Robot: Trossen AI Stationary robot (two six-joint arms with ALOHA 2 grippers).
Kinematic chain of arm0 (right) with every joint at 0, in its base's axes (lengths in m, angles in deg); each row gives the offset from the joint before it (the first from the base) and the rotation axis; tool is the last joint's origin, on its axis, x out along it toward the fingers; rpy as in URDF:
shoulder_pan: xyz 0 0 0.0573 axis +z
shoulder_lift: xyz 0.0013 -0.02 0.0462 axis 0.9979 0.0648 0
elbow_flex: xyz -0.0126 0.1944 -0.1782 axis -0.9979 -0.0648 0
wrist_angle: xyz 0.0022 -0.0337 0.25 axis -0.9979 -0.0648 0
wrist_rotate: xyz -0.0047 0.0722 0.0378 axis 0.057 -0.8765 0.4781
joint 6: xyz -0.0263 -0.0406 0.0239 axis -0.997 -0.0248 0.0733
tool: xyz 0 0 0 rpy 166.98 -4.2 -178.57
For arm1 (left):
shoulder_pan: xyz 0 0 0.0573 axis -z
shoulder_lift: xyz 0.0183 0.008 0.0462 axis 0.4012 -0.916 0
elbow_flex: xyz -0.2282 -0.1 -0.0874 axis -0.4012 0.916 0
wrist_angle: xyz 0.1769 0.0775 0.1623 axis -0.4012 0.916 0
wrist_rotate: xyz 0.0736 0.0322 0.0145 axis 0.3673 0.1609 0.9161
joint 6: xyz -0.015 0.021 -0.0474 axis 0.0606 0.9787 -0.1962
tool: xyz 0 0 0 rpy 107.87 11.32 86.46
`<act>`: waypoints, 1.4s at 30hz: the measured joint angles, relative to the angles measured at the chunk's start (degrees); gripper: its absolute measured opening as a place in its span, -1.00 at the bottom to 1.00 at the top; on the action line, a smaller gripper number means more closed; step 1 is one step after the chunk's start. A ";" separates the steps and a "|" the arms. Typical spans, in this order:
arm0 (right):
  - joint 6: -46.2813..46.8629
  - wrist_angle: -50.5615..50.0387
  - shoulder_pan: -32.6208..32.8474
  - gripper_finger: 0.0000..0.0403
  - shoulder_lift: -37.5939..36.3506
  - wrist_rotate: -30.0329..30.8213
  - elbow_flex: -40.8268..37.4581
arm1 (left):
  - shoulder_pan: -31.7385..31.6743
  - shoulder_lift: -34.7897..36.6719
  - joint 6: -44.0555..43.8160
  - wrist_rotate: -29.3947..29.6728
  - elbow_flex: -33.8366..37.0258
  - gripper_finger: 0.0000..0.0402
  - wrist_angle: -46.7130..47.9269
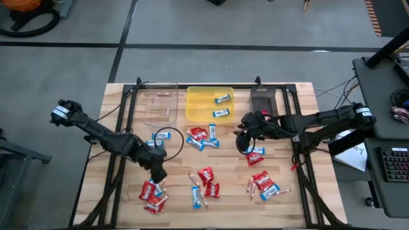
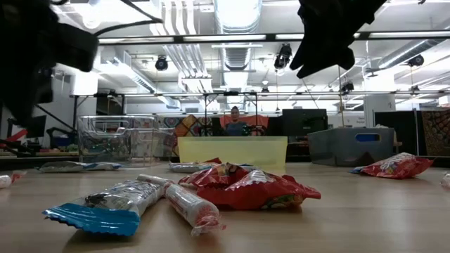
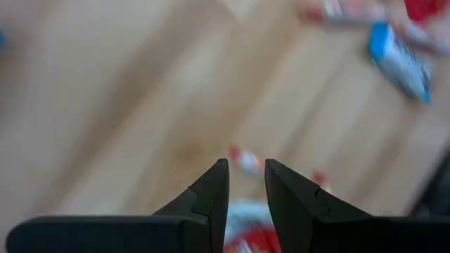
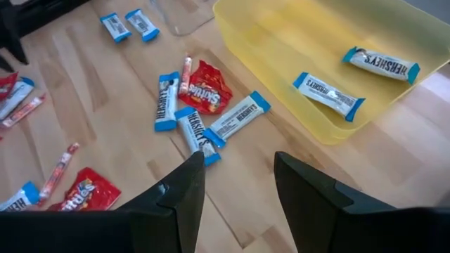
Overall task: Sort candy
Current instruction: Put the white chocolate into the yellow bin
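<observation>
Candy lies loose on the wooden table in several clusters: red packets, blue-and-white bars and thin pinkish sticks at the centre (image 1: 201, 137), near left (image 1: 153, 195), near middle (image 1: 206, 182) and right (image 1: 263, 184). Two bars (image 1: 221, 105) lie in the yellow tray (image 1: 192, 112). My left gripper (image 1: 158, 174) hangs pointing steeply down just above the near-left cluster, its fingers (image 3: 211, 190) a narrow gap apart with nothing between them. My right gripper (image 1: 245, 139) hovers open over candy right of the centre cluster (image 4: 207, 95), holding nothing.
A clear tray (image 1: 160, 115) stands at the far left, holding one small pinkish stick, and a dark tray (image 1: 263, 101) at the far right, either side of the yellow tray. A black cable loops in the air from my left arm. A person shows far behind in the low view.
</observation>
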 joint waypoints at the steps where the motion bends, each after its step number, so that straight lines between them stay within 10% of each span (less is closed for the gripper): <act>1: -0.01 0.00 0.15 -0.20 0.00 0.00 0.00 | 0.58 0.00 -0.21 -1.37 -0.04 -0.61 0.04; 22: -0.60 0.02 0.18 -0.20 0.09 0.02 -0.04 | 5.57 -8.97 -11.64 -2.87 -0.84 -0.21 2.57; 42: 1.11 0.04 0.18 -0.20 0.11 0.00 -0.07 | 7.84 -17.46 -10.82 -2.73 -1.02 -0.26 -0.33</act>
